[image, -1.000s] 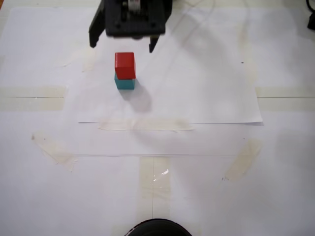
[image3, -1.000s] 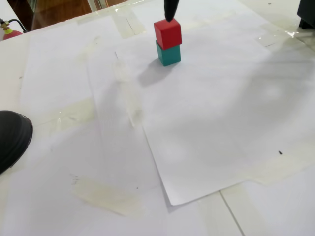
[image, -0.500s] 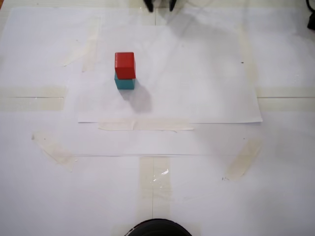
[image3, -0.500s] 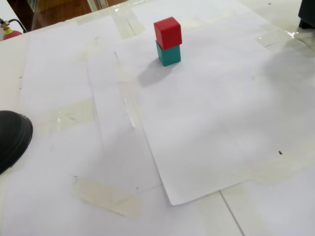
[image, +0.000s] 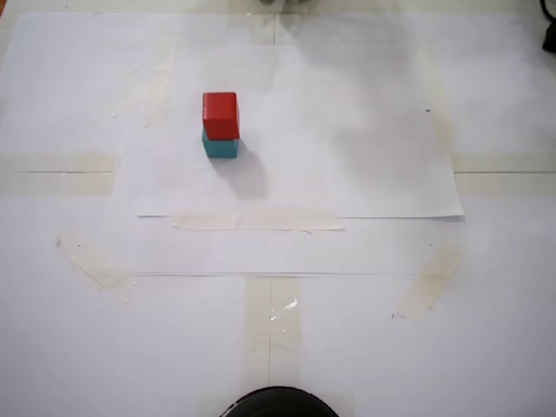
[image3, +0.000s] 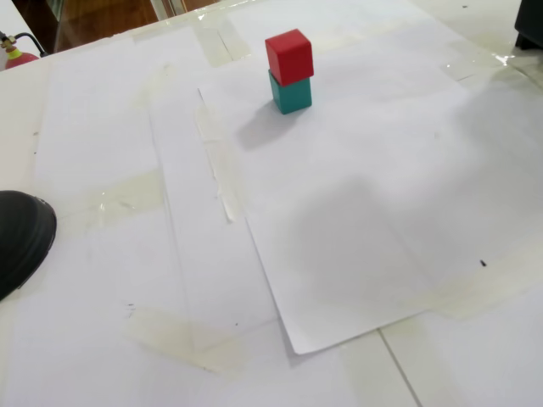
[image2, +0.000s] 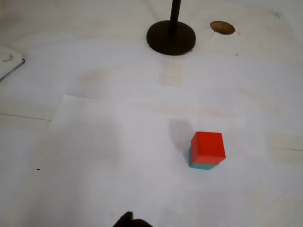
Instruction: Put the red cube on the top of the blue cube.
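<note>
The red cube (image: 221,115) sits squarely on top of the blue cube (image: 220,148), left of centre on the white paper. The stack stands free, with nothing touching it. The wrist view looks down on it from a distance, red cube (image2: 207,145) over a teal sliver of blue cube (image2: 201,165). Another fixed view shows the red cube (image3: 288,56) upright on the blue cube (image3: 291,93). A dark fingertip (image2: 129,220) of my gripper pokes in at the bottom edge of the wrist view, far from the stack. Whether it is open or shut does not show.
White paper sheets (image: 347,130) are taped to the table. A black round stand base (image2: 170,37) with a pole stands beyond the stack in the wrist view, also at base (image: 278,404) and base (image3: 21,237). A dark object (image3: 530,25) sits at the right edge.
The gripper, open above and behind the stack a second ago, has pulled back to the top edge of one fixed view and out of the other. The two cubes have not moved.
</note>
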Tool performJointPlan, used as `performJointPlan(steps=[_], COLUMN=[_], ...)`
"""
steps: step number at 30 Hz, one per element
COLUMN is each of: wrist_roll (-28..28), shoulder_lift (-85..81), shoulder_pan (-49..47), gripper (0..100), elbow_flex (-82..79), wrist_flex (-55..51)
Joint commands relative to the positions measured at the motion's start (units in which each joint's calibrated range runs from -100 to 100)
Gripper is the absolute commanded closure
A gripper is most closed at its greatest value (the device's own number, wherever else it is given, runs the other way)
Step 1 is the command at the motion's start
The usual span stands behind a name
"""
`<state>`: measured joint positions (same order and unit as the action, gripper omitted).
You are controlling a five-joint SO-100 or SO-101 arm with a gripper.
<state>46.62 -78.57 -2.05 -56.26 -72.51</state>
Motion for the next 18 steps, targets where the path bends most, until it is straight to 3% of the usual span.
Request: performJointPlan(steps=[1,10,18], wrist_roll=[0.1,4.9,4.6], shoulder_lift=[-7.2,-18.9,-18.9], shoulder_pan=[1.0,-0.7,0.3], gripper=[100,100,100], elbow_flex=[-7.2,-23.0,-38.9], wrist_flex=[2.8,14.4,26.7])
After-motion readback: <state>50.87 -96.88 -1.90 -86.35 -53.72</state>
